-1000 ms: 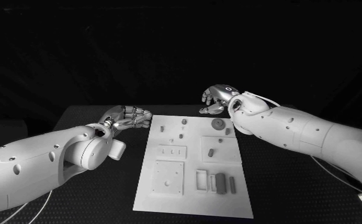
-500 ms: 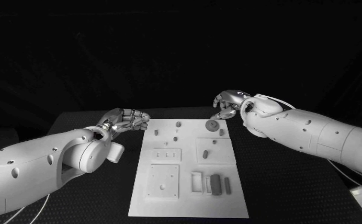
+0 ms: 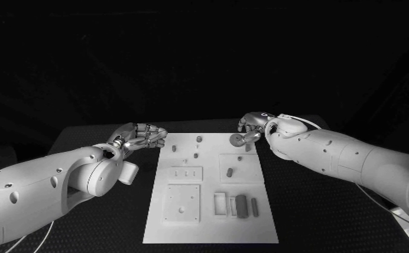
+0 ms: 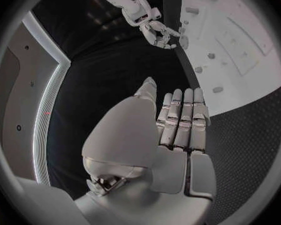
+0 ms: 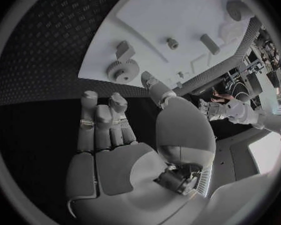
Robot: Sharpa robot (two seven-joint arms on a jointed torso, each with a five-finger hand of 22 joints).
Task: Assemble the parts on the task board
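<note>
Right hand (image 3: 250, 127) over task board (image 3: 211, 229), seemingly empty

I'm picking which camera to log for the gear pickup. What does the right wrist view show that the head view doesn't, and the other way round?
Right wrist view alone: the right hand from behind, its fingers apart and holding nothing, near the gear by the board's edge.
Head view alone: the whole task board and the nearer parts loose beside the open trays.
Both: the gear, the board, and the left hand.
</note>
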